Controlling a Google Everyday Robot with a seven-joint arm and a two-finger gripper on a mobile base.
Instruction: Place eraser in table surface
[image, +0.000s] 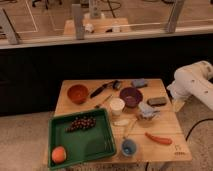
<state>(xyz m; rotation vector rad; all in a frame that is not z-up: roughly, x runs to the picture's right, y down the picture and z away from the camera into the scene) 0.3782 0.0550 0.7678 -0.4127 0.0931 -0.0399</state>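
Camera view: the dark eraser (157, 101) lies flat on the pale wooden surface (170, 125), near its picture-right edge and beside the purple bowl (131, 96). The robot's white arm (195, 82) reaches in from that side. Its tool (176, 102) hangs just beside the eraser, and whether it is wide or narrow cannot be told.
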